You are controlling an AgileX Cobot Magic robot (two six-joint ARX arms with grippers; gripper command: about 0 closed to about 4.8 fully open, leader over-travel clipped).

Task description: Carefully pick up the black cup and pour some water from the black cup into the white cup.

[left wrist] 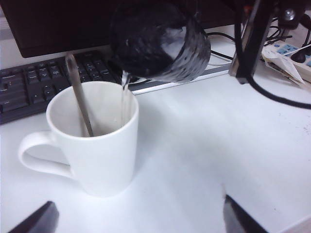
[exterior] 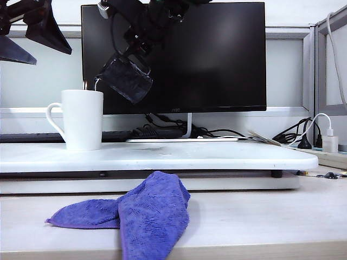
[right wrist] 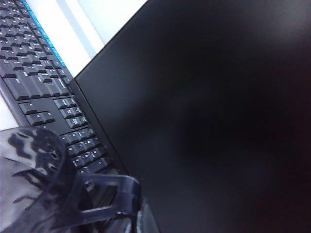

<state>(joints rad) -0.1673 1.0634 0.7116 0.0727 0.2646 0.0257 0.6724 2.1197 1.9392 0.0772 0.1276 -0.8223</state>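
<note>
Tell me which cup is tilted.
The black cup, held tipped in the right gripper above the white cup, which stands upright on the table. The left gripper is open.

The white cup [exterior: 82,119] stands at the left on the raised board [exterior: 217,157], which lies on the table [exterior: 260,216]. A spoon [left wrist: 80,97] stands in the cup. The black cup [exterior: 126,78] hangs tilted just above and to the right of it, held in the right gripper [exterior: 135,54]; the water [left wrist: 124,97] falls from its lip into the white cup. The left gripper [exterior: 32,32] hangs high at far left. Behind stand the keyboard [left wrist: 34,87] and monitor [exterior: 217,54]. The cloth [exterior: 146,211] lies near, before the board.
</note>
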